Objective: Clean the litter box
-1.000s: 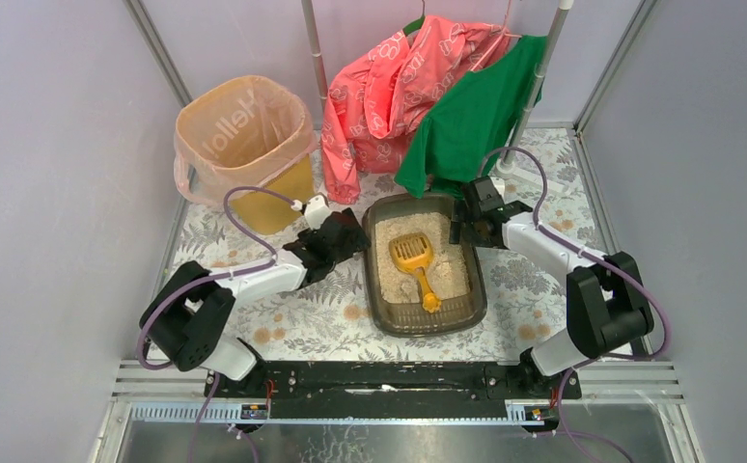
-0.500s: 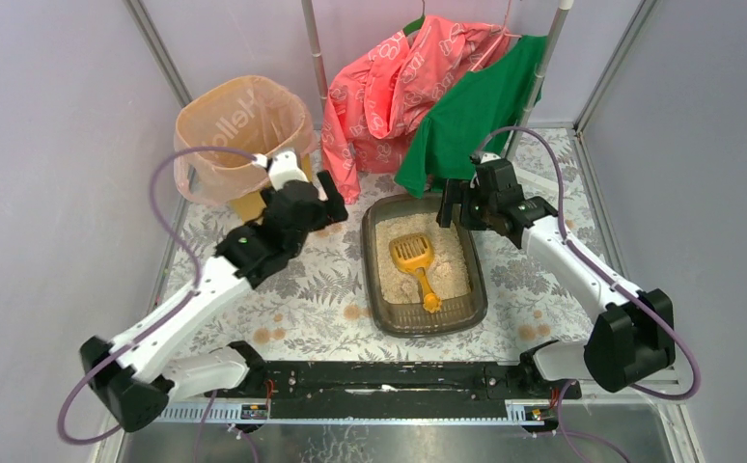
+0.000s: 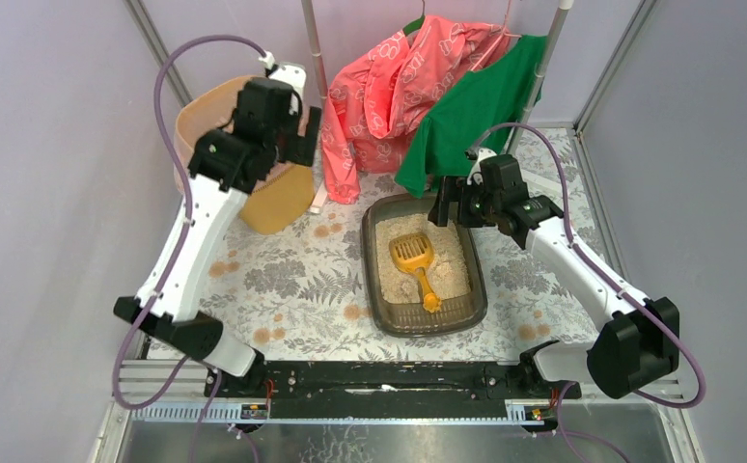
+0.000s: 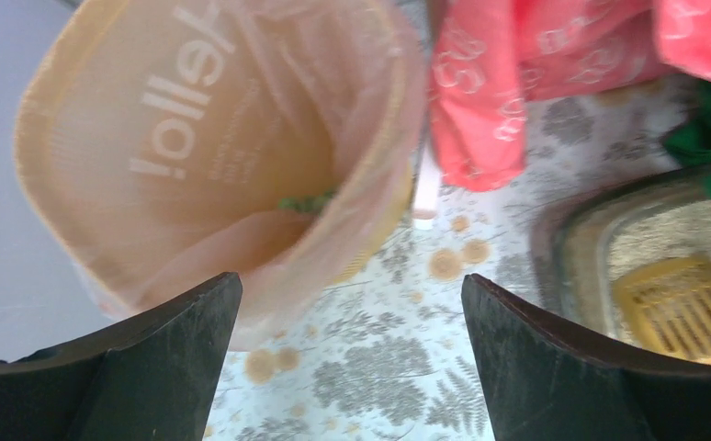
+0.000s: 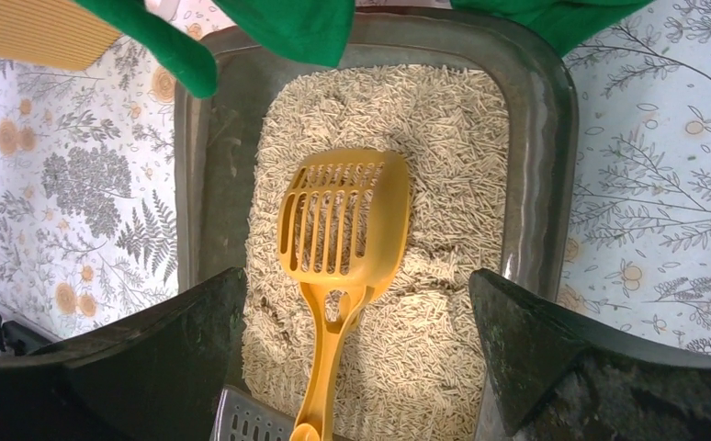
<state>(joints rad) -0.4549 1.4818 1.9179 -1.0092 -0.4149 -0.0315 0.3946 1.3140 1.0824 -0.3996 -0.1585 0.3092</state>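
Observation:
The litter box (image 3: 377, 301) is a dark grey-brown tray of beige granules on the patterned mat; it also shows in the right wrist view (image 5: 536, 119) and at the right edge of the left wrist view (image 4: 563, 248). A yellow slotted scoop (image 3: 414, 261) lies in it, handle toward the arms (image 5: 343, 230). My right gripper (image 3: 449, 208) hangs open and empty above the box's far end (image 5: 356, 358). My left gripper (image 3: 283, 135) is open and empty, raised high beside the yellow bin (image 3: 278, 198) with its peach liner (image 4: 205, 138).
A pink garment (image 3: 389, 87) and a green shirt (image 3: 471, 111) hang from a rail behind the litter box; the green hem drapes over the box's far rim (image 5: 287, 28). A white rail post (image 4: 425, 188) stands between bin and box. Something small and green lies in the bin (image 4: 306, 202).
My left arm has swung up and back from beside the litter box to high over the bin's right side. My right gripper has risen slightly above the box's far end.

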